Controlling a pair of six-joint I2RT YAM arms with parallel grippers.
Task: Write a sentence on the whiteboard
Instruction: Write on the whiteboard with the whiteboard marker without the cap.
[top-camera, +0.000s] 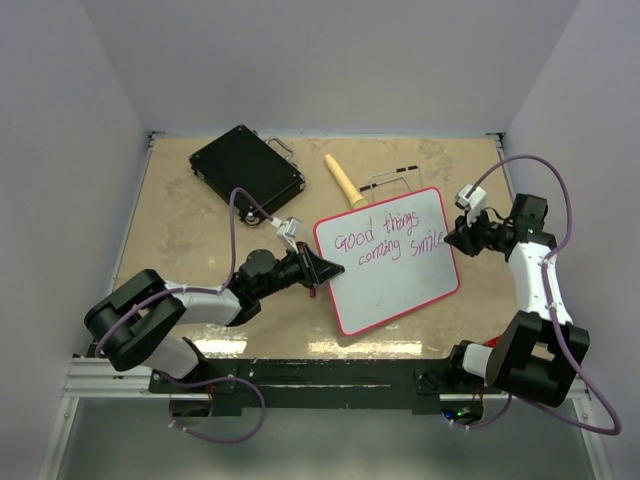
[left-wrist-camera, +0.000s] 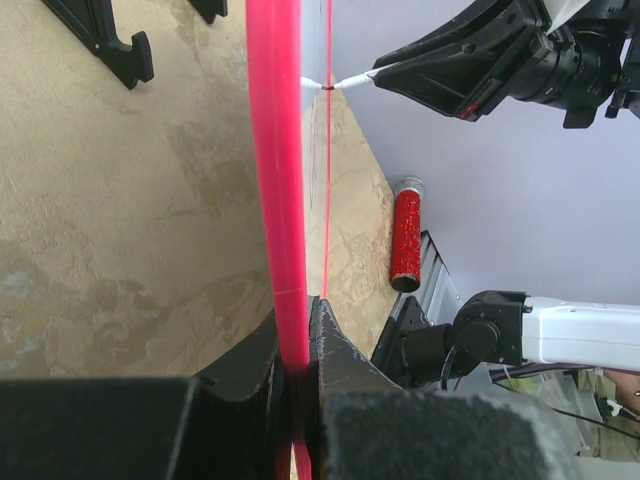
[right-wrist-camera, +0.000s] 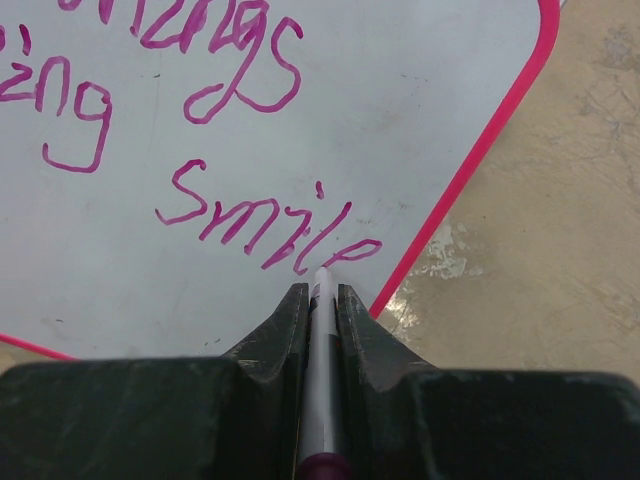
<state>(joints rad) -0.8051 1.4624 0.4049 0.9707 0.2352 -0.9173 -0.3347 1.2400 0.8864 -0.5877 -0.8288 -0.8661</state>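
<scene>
The whiteboard (top-camera: 400, 290), white with a red-pink rim, lies tilted in the middle of the table. On it the sentence (top-camera: 390, 240) reads "Good things coming smile" in pink-purple marker, in two lines. My left gripper (top-camera: 325, 270) is shut on the board's left rim (left-wrist-camera: 275, 150), which runs straight up out of the left gripper (left-wrist-camera: 297, 320). My right gripper (right-wrist-camera: 320, 295) is shut on a white-barrelled marker (right-wrist-camera: 320, 380). Its tip (right-wrist-camera: 322, 275) rests just below the last letter of "smile" (right-wrist-camera: 270, 225), close to the board's right rim (right-wrist-camera: 480, 160).
A black hard case (top-camera: 247, 172) sits at the back left. A wooden-handled object (top-camera: 343, 181) and a thin clear stand (top-camera: 390, 180) lie behind the board. A red glittery cylinder (left-wrist-camera: 405, 235) lies by the near rail. Walls enclose the table on three sides.
</scene>
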